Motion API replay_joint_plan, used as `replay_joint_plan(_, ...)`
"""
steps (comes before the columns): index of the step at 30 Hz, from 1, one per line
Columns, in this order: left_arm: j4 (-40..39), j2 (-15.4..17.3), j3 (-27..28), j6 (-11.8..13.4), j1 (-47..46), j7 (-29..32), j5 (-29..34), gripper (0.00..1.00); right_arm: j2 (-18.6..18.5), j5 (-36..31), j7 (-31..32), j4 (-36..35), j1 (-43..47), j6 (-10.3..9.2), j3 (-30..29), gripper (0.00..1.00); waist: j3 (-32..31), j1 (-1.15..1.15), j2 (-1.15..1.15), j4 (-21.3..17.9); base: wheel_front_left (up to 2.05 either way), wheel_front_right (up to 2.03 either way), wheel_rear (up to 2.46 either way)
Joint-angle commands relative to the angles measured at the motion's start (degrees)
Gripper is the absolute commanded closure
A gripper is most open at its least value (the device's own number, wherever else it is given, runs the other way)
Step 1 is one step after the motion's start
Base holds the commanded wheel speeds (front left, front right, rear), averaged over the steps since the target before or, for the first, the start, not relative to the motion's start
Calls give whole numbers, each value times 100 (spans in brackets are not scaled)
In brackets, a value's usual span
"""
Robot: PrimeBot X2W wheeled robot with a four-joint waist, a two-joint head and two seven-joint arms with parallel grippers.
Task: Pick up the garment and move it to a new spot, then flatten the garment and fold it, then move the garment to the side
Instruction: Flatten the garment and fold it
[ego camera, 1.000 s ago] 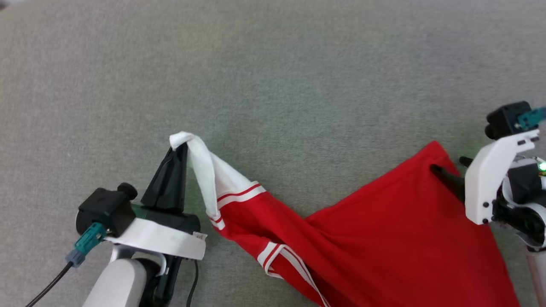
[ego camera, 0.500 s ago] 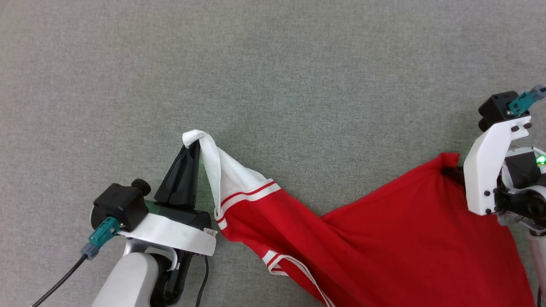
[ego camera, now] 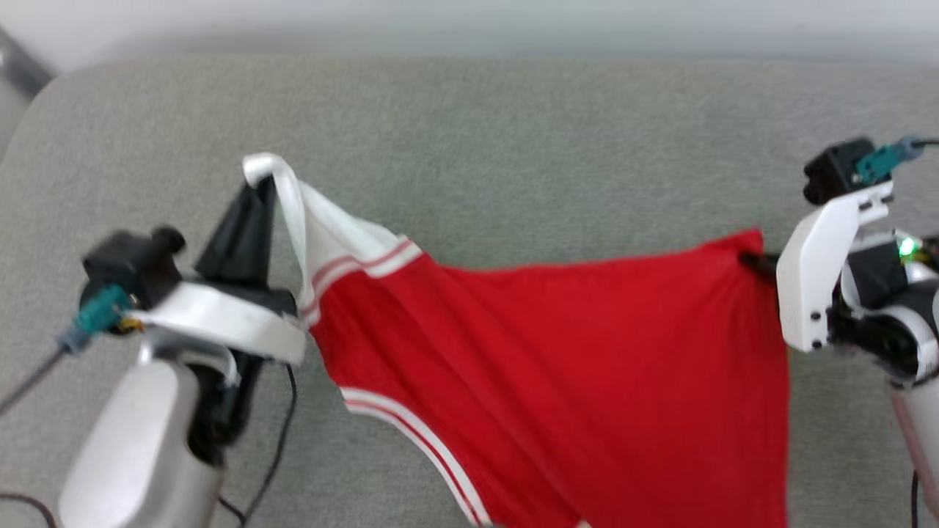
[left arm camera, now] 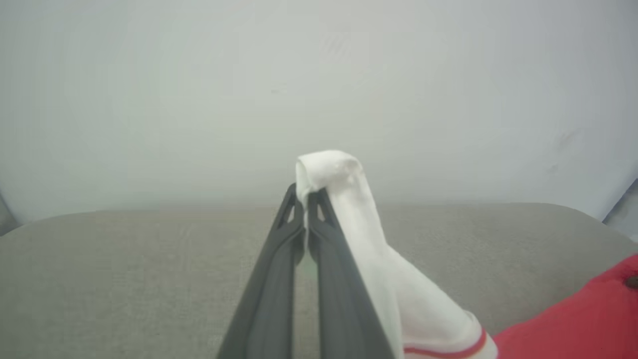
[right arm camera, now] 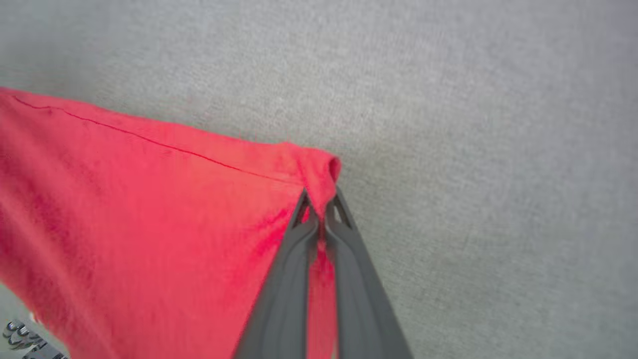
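The garment [ego camera: 557,352], a red shirt with white sleeves and red-white trim, hangs stretched between my two grippers above the grey surface. My left gripper [ego camera: 258,183] is shut on the end of a white sleeve [left arm camera: 339,174], which drapes over the right finger in the left wrist view. At the right, my right gripper [ego camera: 750,258] is shut on a red corner of the garment [right arm camera: 319,172]; its dark fingers pinch the cloth in the right wrist view. The garment's lower part runs past the bottom edge of the head view.
A grey fabric-covered surface [ego camera: 513,132] lies under everything, with its far edge and rounded left corner [ego camera: 44,95] against a pale wall [left arm camera: 319,75]. Black cables [ego camera: 271,455] hang by the left arm.
The right gripper shut on the red corner. Both grippers rose and drew apart, stretching the garment between them. The head camera also tilted, bringing the surface's far edge and the wall into view.
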Motion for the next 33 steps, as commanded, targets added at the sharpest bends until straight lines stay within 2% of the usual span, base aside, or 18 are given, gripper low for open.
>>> replay_joint_plan(1,105,95,89,-42,-371,91,-28,100,-43,-47,-256,71,-291,-1,75,100,-299,0,0,-252,0,0,0)
replay_joint_plan(7,629,293,198,-141,-1573,212,54,100,-121,-155,-1164,433,-1191,-1,310,100,-457,0,0,-502,0,0,0)
replay_joint_plan(12,1170,506,166,-257,-2684,389,200,100,-75,-141,-1823,857,-2099,-1,294,100,-220,0,0,-678,0,0,0)
replay_joint_plan(18,1805,764,65,-383,-4319,422,526,100,-82,-291,-2407,1152,-3319,-2,64,100,454,0,0,-743,0,0,0)
replay_joint_plan(27,2417,1070,119,-419,-6644,404,830,100,59,-976,-3155,1310,-5105,-4,-519,100,1653,0,0,-770,0,0,0)
replay_joint_plan(33,2650,1190,205,-422,-7499,319,873,100,165,-1236,-3405,1471,-5870,-5,-525,100,2293,0,0,-806,0,0,0)
